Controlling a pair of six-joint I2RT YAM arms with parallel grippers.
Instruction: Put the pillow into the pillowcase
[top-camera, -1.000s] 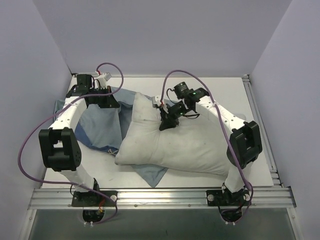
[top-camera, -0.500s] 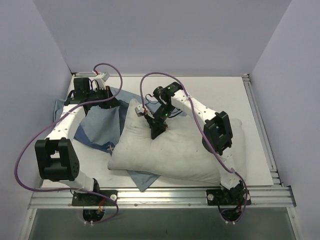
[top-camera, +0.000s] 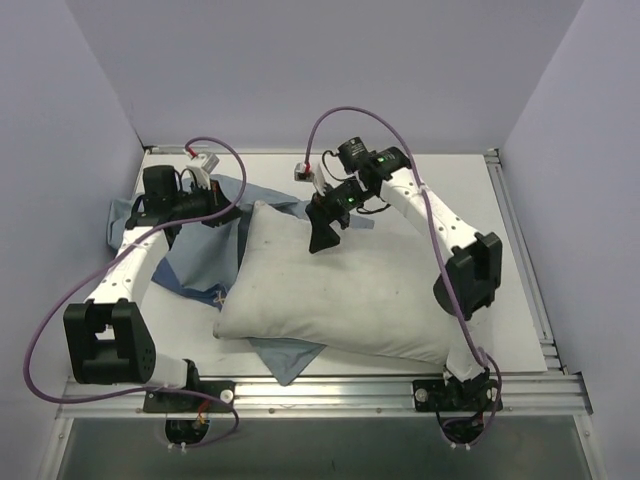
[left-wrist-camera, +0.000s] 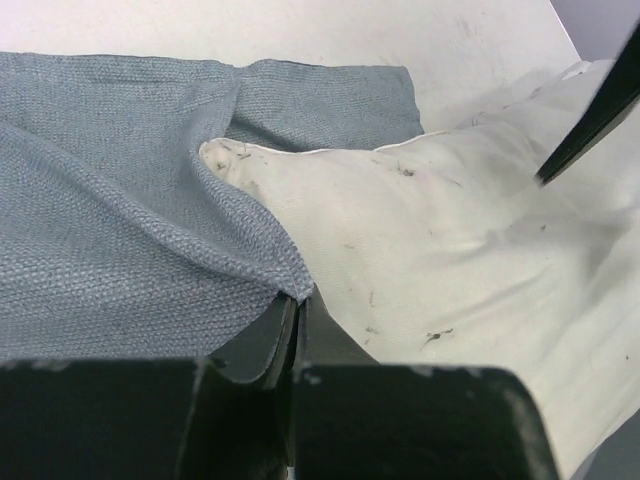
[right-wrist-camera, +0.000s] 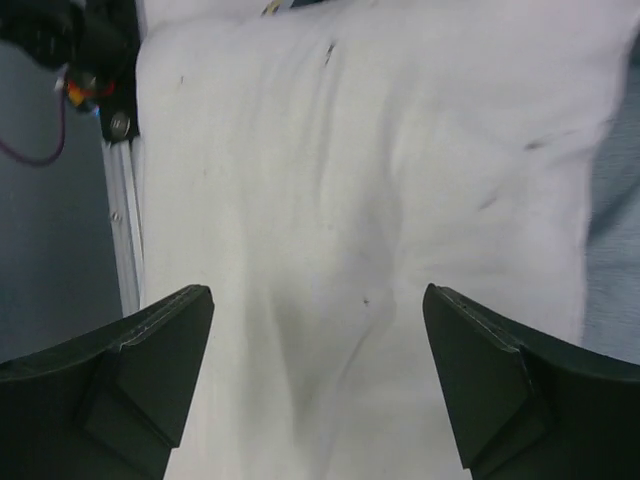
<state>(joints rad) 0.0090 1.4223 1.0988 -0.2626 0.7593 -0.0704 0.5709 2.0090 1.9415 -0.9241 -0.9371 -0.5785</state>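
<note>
On the middle of the white table (top-camera: 450, 185):

1. Pillow (top-camera: 345, 290): white, plump, wrinkled, with small dark flecks. It lies slantwise, its long side running from the far left to the near right. Its far-left corner (left-wrist-camera: 235, 155) touches the blue cloth.
2. Pillowcase (top-camera: 195, 255): limp, grey-blue, spread to the left of the pillow and partly pinned under it. One corner (top-camera: 285, 362) pokes out from beneath the pillow's near edge. A raised fold (left-wrist-camera: 200, 215) stands against the pillow's corner, with more cloth behind that corner. Whether the corner sits inside the opening cannot be told.
3. Left gripper (left-wrist-camera: 298, 305): at the far left, fingers pressed together on the edge of the pillowcase fold, just beside the pillow.
4. Right gripper (right-wrist-camera: 318, 295): over the pillow's far edge, pointing down, fingers spread wide with nothing between them. One dark finger (left-wrist-camera: 590, 110) shows in front of the pillow in the left wrist view.
5. Purple cables (top-camera: 345, 113): one looped above each arm.
6. Metal rail (top-camera: 330, 392): along the near table edge, carrying both arm bases.
7. Walls (top-camera: 300, 70): pale lilac, closing in the table on three sides.
</note>
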